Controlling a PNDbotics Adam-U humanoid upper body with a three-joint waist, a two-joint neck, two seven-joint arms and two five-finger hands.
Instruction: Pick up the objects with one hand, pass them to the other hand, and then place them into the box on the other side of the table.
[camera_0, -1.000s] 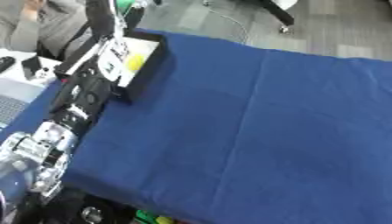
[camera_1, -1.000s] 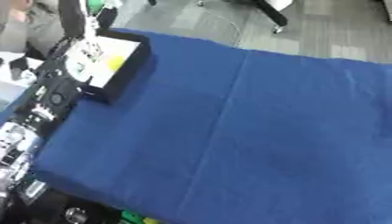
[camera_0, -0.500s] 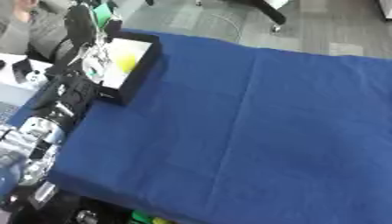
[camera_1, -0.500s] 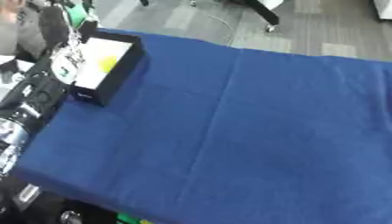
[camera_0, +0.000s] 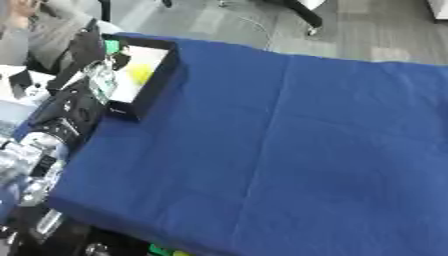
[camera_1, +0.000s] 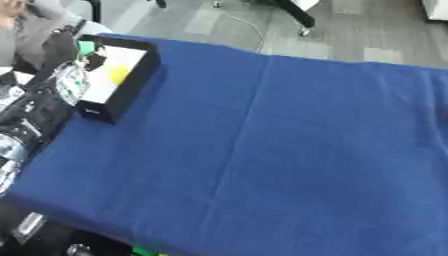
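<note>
Lying at the far-left corner of the blue table (camera_0: 289, 150), box (camera_1: 140, 70) with black walls, long axis running away from the camera, yellow thing (camera_0: 140, 75) inside, green thing (camera_0: 112, 46) above it at the left hand's fingers. Reaching along that left edge over the box, left hand (camera_0: 87, 45), dark, above the left wall; impossible to tell whether open or curled. Just beside the hand, something clear (camera_1: 72, 82), part of the wrist.

Grey floor (camera_1: 367, 30), blue-clothed table (camera_1: 297, 150)

Stereo head pair, looking down, askew, sharing blue table (camera_0: 306, 150), box (camera_1: 131, 75) far left
</note>
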